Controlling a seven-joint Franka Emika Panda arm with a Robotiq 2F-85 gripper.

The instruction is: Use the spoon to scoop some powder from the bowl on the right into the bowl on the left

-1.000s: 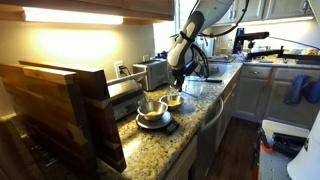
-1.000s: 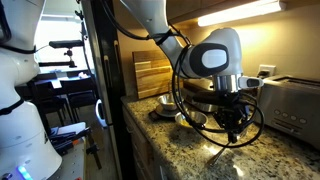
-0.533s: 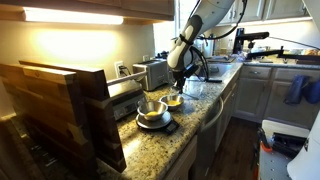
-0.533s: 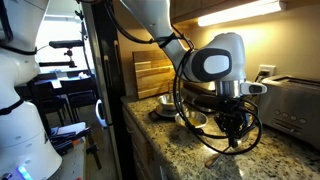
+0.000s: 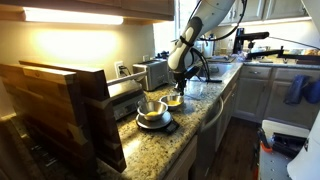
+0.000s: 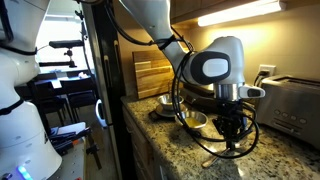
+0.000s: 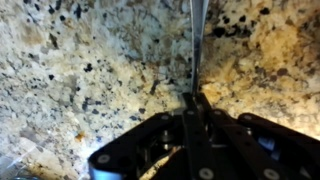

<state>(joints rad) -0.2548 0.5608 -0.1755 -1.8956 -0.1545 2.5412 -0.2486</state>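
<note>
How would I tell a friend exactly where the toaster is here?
Find the long speckled granite counter under the lit cabinets. Follow the wall past the wooden boards and metal bowls; the toaster sits against the wall near the robot's claw. It is the boxy silver appliance farther from the boards; its neighbours are round bowls.

— What sort of place is this?
— A kitchen. A speckled granite countertop (image 5: 165, 150) runs along the wall, and a toaster (image 6: 296, 104) sits on it.
— What else shows it?
— Wooden cutting boards (image 5: 60, 105) stand on end. Pale base cabinets (image 5: 262, 95) sit below the counter, and a light strip (image 6: 238, 12) glows under the upper cupboard.
</note>
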